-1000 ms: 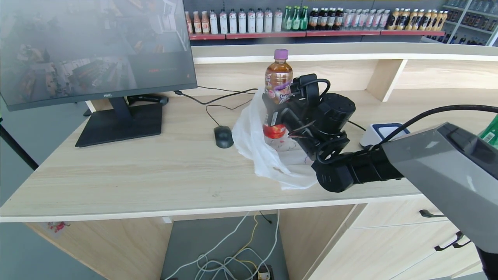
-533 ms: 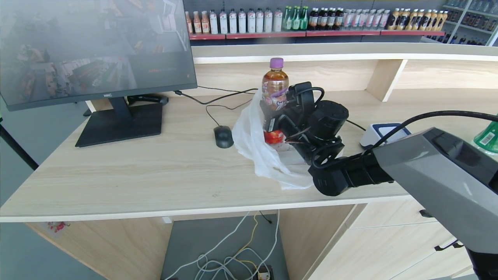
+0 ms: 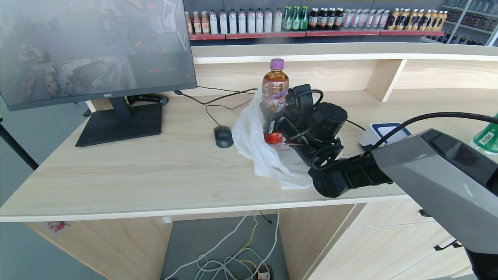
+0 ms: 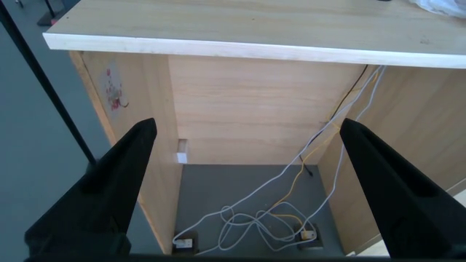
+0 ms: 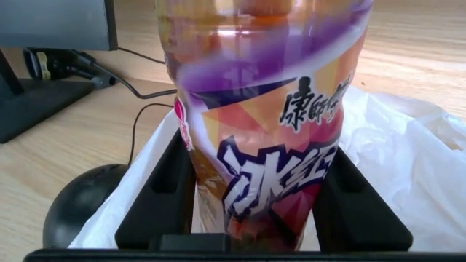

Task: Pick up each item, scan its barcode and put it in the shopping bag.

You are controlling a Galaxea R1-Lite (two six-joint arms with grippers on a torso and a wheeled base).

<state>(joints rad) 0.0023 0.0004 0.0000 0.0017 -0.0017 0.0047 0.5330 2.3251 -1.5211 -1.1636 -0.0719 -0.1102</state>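
**Bottle down in the bag mouth, grip not yet released**

The tea bottle (image 3: 275,91) stands upright, purple cap up. Its lower part is sunk into the open mouth of the shopping bag (image 3: 256,155), which lies slumped on the counter (image 3: 136,175) near the middle, toward the front edge.

Over the last second the bottle came down a little. In the last half second it hardly moved, so you can take the descent as finished or nearly so. The base is hidden by plastic.

The right gripper (image 3: 272,116) pinches the bottle across its label, with the fingers (image 5: 171,196) pressed to either side. Letting go is what seems to remain.

The bag is limp and offers no support, so a tall bottle may tip as the fingers part.

The left gripper (image 4: 247,189) hangs in front of the counter's front edge, spread wide and holding nothing.

The scanner (image 3: 383,132) sits near the bag on its right, and the mouse (image 3: 223,136) on its left. A green bottle (image 3: 488,138) waits beyond the scanner and is likely your next item.
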